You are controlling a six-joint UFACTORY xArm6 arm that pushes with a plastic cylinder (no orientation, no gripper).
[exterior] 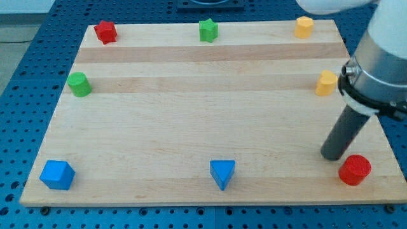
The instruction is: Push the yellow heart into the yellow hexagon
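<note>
My tip (332, 156) is sitting just left of the red cylinder (355, 170).
Yellow heart (327, 83) is lying above; yellow hexagon (304, 27), seemingly hexagonal, is waiting top-right; no jaws here.

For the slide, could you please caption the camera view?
My tip rests beside the red cylinder, below the yellow heart; the yellow hexagon sits far off.

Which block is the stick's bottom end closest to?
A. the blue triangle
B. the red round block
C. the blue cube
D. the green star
B. My tip sits just to the view's left of the red round block near the view's bottom right corner, apparently with a small gap; the blue triangle, green star and blue cube are all much farther away.
</note>
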